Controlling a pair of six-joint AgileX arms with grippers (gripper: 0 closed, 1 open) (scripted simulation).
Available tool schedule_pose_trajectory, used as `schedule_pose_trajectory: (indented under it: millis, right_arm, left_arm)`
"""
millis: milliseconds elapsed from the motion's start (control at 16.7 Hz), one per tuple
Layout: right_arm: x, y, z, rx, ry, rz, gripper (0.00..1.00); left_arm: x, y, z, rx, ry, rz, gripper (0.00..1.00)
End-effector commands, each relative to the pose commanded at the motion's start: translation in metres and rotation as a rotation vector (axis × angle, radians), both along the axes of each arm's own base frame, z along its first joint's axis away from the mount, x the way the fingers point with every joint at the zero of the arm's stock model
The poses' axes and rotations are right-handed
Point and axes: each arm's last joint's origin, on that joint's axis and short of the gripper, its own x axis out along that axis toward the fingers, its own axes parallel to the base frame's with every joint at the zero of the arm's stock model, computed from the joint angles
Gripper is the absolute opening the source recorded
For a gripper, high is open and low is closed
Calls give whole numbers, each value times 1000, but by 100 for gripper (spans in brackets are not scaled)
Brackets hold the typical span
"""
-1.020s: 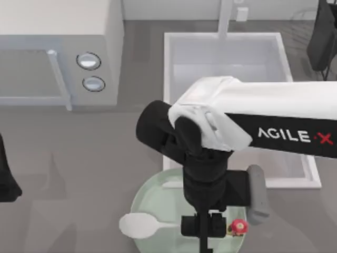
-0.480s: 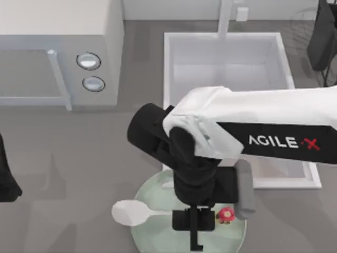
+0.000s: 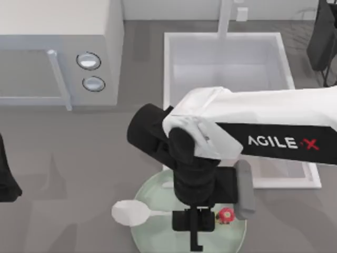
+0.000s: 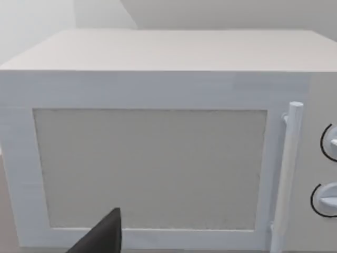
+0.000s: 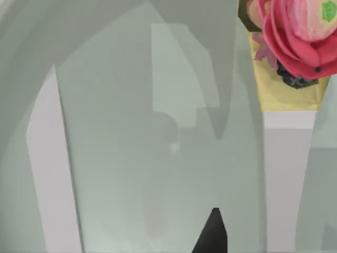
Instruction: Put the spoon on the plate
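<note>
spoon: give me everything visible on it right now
The small white spoon has an oval bowl, a thin pale handle and a red-pink flower ornament at its end. It looks like glossy ceramic or plastic. It lies lengthwise across the round mint-green glossy plate, bowl overhanging the plate's left rim, flower inside near the right rim. The right pincer sits over the handle's middle, hiding it; whether it grips cannot be told.

White-and-black AgileX right arm reaching in from the right edge, wrist bent downward, its black two-finger gripper (image 3: 194, 221) pointing straight down, left arm parked at the left edge.
</note>
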Motion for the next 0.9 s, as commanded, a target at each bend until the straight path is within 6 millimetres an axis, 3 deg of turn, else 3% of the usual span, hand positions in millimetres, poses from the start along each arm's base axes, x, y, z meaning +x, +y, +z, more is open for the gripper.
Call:
schedule_pose_trajectory:
  millis: [540,900]
  right_arm:
    - [0,0,0,0,0,0,98]
    - [0,0,0,0,0,0,100]
  left_arm:
    - [0,0,0,0,0,0,100]
    - [0,0,0,0,0,0,100]
